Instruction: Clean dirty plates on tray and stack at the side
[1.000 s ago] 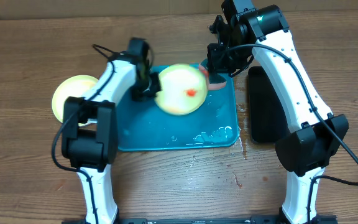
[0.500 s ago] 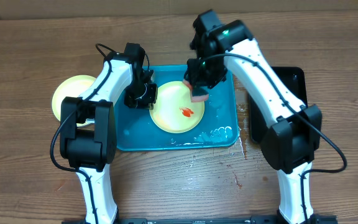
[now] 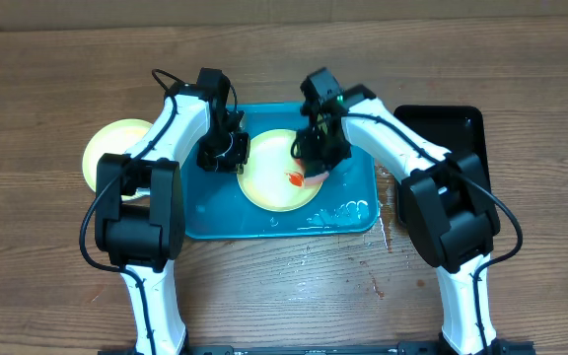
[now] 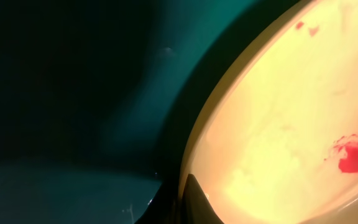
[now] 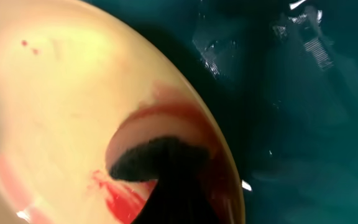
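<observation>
Plate (image 3: 267,187), a second ago lifted and tilted above tray (image 3: 215,219), now lies flat on tray floor, red smear (image 3: 294,178) facing up. Left gripper (image 3: 233,156), at plate rim, has shifted slightly toward near side along with it. Right gripper (image 3: 314,166) has swung in from tray's far right corner and come down over plate. Pink sponge (image 3: 315,177) now touches plate beside smear. Right arm still partly covers black tray (image 3: 442,128), whose far end is now in plain view.
</observation>
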{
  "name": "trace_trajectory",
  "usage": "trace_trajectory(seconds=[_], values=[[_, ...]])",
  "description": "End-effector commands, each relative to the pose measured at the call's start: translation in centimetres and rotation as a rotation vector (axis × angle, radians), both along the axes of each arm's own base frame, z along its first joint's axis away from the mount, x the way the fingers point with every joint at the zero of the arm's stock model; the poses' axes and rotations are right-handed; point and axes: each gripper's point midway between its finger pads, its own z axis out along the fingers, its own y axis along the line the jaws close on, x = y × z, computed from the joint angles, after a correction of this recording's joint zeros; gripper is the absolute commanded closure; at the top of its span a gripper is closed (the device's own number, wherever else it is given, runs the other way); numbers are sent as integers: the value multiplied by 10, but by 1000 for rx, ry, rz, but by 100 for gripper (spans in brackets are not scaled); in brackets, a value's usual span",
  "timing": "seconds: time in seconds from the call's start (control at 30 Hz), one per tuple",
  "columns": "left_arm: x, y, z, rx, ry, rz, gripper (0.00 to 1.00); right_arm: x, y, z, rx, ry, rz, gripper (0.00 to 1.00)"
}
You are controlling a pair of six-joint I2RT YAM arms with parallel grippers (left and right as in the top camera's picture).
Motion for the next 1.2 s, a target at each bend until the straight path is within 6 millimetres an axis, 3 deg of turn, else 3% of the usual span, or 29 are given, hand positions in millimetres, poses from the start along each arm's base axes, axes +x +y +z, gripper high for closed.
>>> trace_trajectory(seconds=[0.0, 0.17, 0.57, 0.67, 0.83, 1.07, 1.17], values=[[-2, -2, 6, -6, -17, -37, 96, -10, -6, -18, -19, 27, -3, 96], [-1, -6, 7, -29, -18, -36, 96, -20, 9, -20, 51, 56, 20, 96], [1, -9, 7, -45, -26, -38, 96, -59, 85, -12, 164, 73, 112, 96], [0, -9, 7, -45, -25, -38, 96, -66, 92, -12, 160, 70, 135, 96], [0, -9, 7, -45, -25, -37, 96, -54, 77, -14, 127, 53, 107, 96], [1, -9, 7, -45, -25, -37, 96, -11, 1, -16, -131, -47, 39, 96], [1, -9, 7, -44, -25, -37, 96, -2, -10, -15, -164, -80, 66, 96]])
